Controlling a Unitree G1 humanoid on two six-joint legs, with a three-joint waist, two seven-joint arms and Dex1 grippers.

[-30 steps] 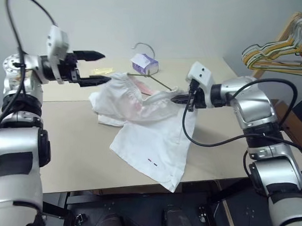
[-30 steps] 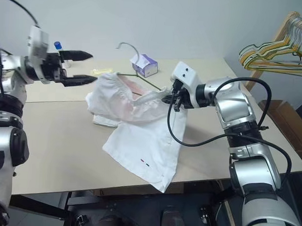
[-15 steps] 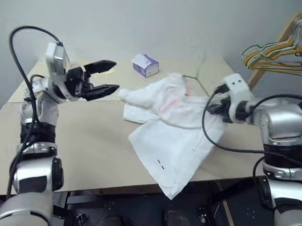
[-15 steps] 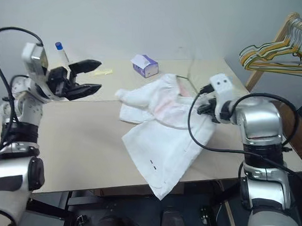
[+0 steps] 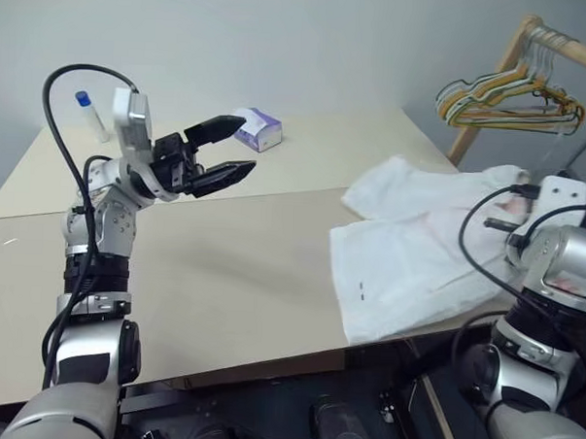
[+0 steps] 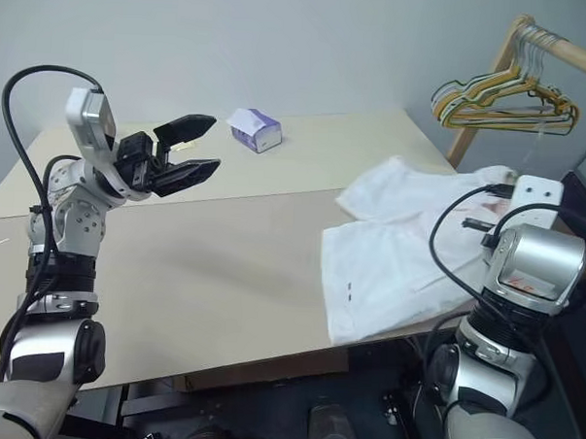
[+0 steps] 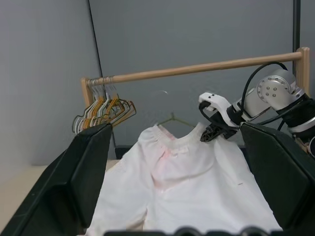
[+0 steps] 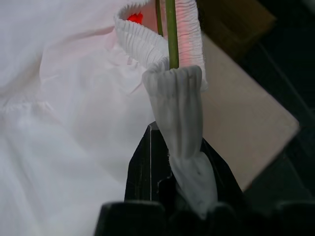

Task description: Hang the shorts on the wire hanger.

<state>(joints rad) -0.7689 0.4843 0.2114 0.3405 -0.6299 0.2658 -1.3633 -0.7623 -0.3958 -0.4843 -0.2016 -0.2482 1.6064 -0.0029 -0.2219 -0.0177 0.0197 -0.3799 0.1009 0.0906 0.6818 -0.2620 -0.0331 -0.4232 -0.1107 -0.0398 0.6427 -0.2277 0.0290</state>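
Right end effector [image 8: 172,162] pinches the soft, limp shorts' [image 5: 408,254] waistband against the thin wire hanger [image 8: 171,29]; left end effector [image 5: 223,153] spread, empty.

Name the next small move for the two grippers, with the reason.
Probably keep the open left gripper back and carry on to the right, toward the rack, with the white fabric shorts: the right gripper pinches their elastic waistband beside the thin wire hanger, while the far side lies loose.

No legible text or labels.
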